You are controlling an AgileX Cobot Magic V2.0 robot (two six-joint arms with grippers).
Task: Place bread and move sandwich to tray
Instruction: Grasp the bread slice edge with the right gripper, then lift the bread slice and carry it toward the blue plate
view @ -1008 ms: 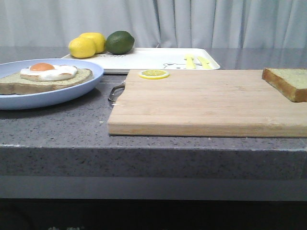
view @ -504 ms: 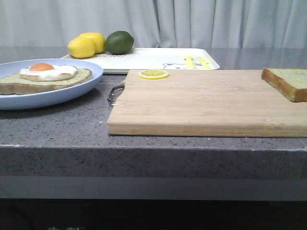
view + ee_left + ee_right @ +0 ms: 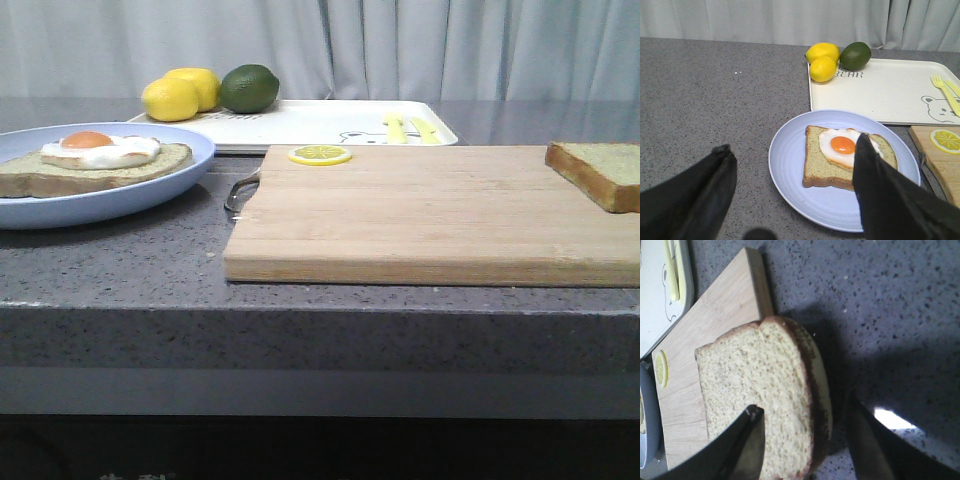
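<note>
Grey speckled counter [image 3: 130,260] carries plate [image 3: 120,200], cutting board [image 3: 420,215], tray [image 3: 320,122].

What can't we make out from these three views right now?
- Bread: front view cuts its right part off at the frame edge.
- Both arms: absent from the front view; only wrist views show fingers.
- Right gripper: wrist view shows fingers either side of the bread's crust edge; contact cannot be told.
- Sandwich: left gripper's finger hides its right corner in the wrist view.
- Tray: bear print and yellow fork cropped by the frame edge.
</note>
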